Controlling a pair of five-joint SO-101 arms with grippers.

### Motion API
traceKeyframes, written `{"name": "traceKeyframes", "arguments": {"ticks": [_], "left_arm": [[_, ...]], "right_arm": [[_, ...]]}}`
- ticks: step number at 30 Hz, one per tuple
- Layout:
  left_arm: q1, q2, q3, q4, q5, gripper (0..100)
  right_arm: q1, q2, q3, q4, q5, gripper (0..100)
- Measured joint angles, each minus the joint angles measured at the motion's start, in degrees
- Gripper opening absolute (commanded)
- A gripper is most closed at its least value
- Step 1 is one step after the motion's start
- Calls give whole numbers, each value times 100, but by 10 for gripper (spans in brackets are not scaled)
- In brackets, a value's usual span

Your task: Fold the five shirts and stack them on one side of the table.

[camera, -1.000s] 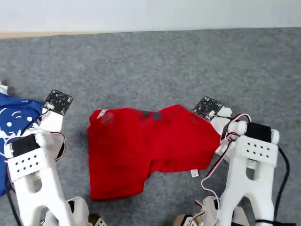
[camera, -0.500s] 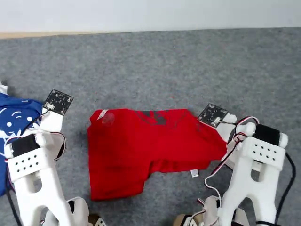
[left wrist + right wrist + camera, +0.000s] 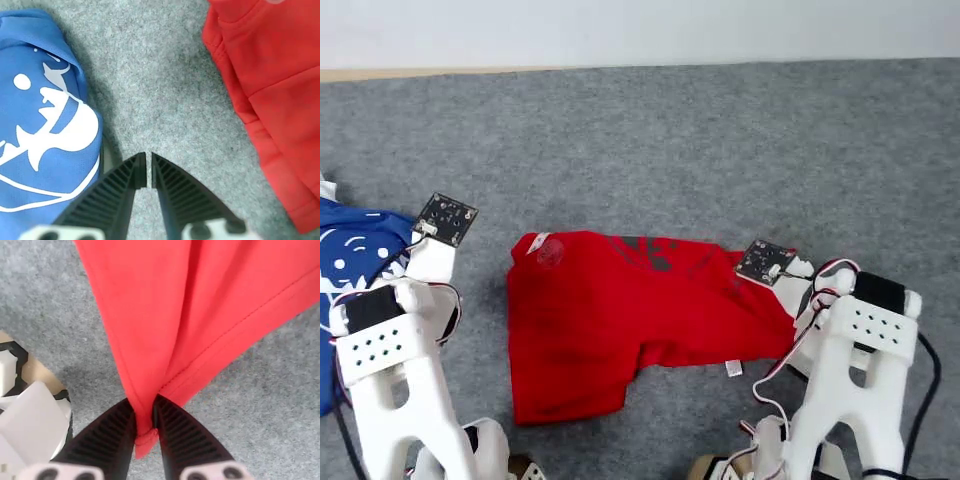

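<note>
Centrally: red shirt (image 3: 620, 320), half-folded, mid-table; its right edge is pinched in the right gripper (image 3: 144, 427). Left gripper (image 3: 148, 170), jaws closed on nothing, sits between it and the blue shirt (image 3: 355, 250) at left.

You have red shirt (image 3: 620, 320): soft matt cloth, stitched hem; blue shirt (image 3: 45, 115): fine-mesh cloth, smooth white print; table cover (image 3: 670, 140): rough grey felt. Your left gripper (image 3: 148, 162), right gripper (image 3: 144, 412): ribbed matt black plastic.
</note>
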State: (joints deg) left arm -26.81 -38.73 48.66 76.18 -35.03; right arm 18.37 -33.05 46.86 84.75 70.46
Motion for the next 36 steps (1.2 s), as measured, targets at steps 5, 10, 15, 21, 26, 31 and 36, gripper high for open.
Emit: {"name": "traceKeyframes", "arguments": {"ticks": [5,10,15,21,26,31,36], "left_arm": [[0,0,0,0,0,28],[0,0,0,132,0,29],[0,0,0,202,0,29],[0,0,0,202,0,29],[0,0,0,202,0,29],[0,0,0,202,0,29],[0,0,0,202,0,29]], "right_arm": [[0,0,-18,0,-53,193],[-193,-545,-343,35,-703,242],[-844,-1257,-545,-79,-1767,242],[-1257,-1433,-536,-457,-3218,243],[-1301,-1433,-536,-369,-3437,245],[-1424,-1451,-308,-325,-3437,245],[-1741,-1319,-9,-299,-3490,242]]}}
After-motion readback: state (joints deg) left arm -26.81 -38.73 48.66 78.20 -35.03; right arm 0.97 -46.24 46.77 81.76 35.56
